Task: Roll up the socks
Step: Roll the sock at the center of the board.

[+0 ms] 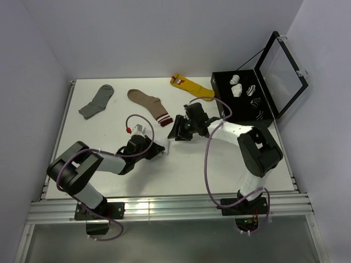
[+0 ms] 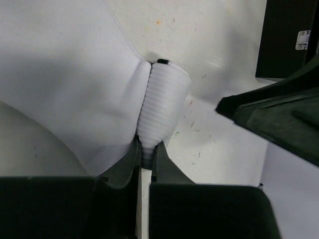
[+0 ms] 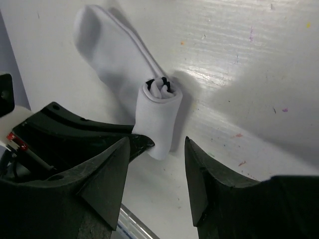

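Left tool (image 2: 148, 147) clenched on rolled end of socks (image 3: 119, 64) so unrolling is prevented; right tool (image 3: 157, 142) held released just beside

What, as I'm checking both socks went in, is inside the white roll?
At the open end of the roll, bunched white folds and black flecks show in the core. The outer white layer covers everything deeper, so a second sock cannot be confirmed.
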